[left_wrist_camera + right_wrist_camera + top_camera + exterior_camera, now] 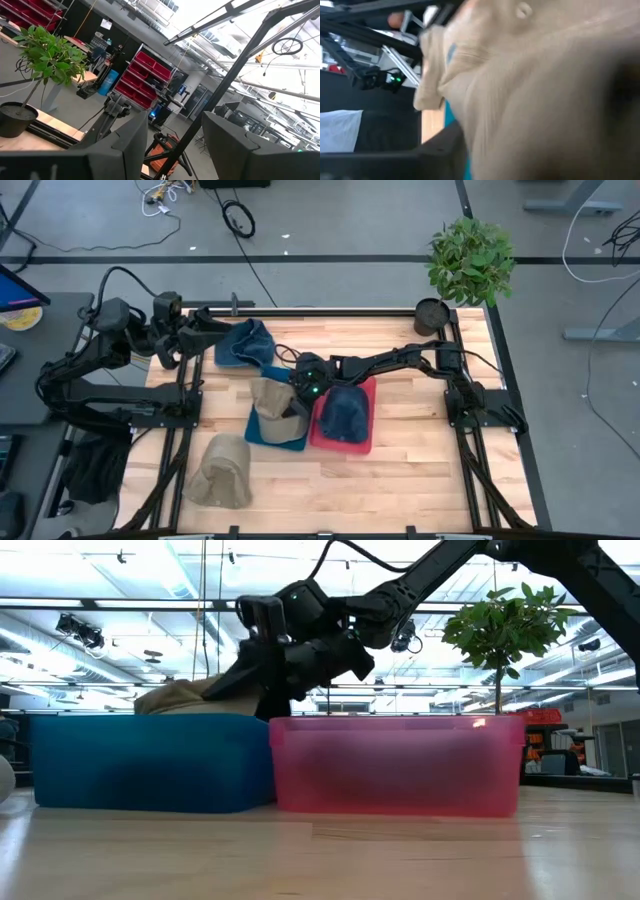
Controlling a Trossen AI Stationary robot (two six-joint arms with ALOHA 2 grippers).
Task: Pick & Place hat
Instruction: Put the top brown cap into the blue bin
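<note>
- The landmark here is the blue bin point(262, 430), which sits touching the pink bin point(345, 442) near the middle of the table point(400, 480).
- A tan hat point(275, 402) lies in the blue bin, its crown and brim rising above the rim, as the low view shows.
- The right gripper point(300, 408) hangs over the blue bin at the side nearest the pink bin, right against the tan hat; the wrist view is filled with tan cloth.
- Its claw is open, not closed on the cloth, though I cannot tell how wide.
- A dark blue hat point(343, 410) rests in the pink bin, just beside the blue bin.
- A second tan hat point(218, 470) lies on the table, near the blue bin's front corner on the left arm's side.
- Another blue hat point(240, 345) lies behind the blue bin, beside the left gripper point(210, 332), which waits there with its fingers apart and holding nothing.
- Handling, as I judge it: the hat is light, soft cloth that folds and sags, with a stiffer brim.
- The brim edge or a pinch of crown fabric looks the best hold; a shallow pinch may slip free.
</note>
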